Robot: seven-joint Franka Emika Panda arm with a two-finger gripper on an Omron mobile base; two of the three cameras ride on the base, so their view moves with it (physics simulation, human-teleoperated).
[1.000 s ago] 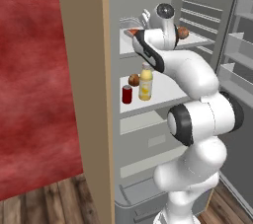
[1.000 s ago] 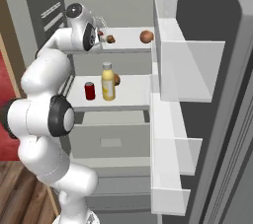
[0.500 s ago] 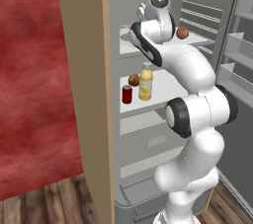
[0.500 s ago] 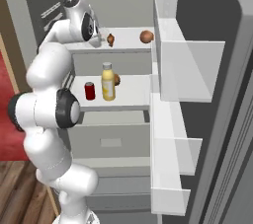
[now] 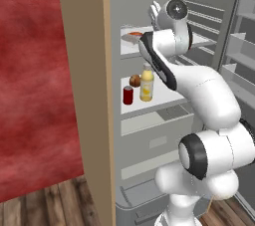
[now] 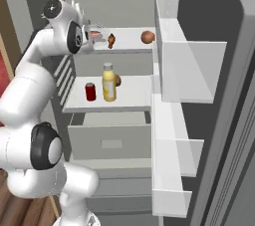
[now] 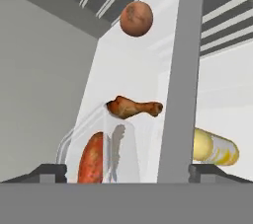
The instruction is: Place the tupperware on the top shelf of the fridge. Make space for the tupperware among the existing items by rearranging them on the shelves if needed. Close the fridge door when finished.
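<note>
Up on the top shelf [image 5: 130, 46] in the left base view lies the tupperware [image 5: 132, 37], with the can [image 5: 128, 95] and bottle [image 5: 146, 82] on the shelf below.

From the right base view, the tupperware [image 6: 96, 35] sits beside a brown piece [image 6: 111, 40]; a ball [image 6: 147, 36] rests farther right.

Hand view: the gripper [image 7: 126, 171] fingertips stand apart, straddling the tupperware [image 7: 101, 155].
</note>
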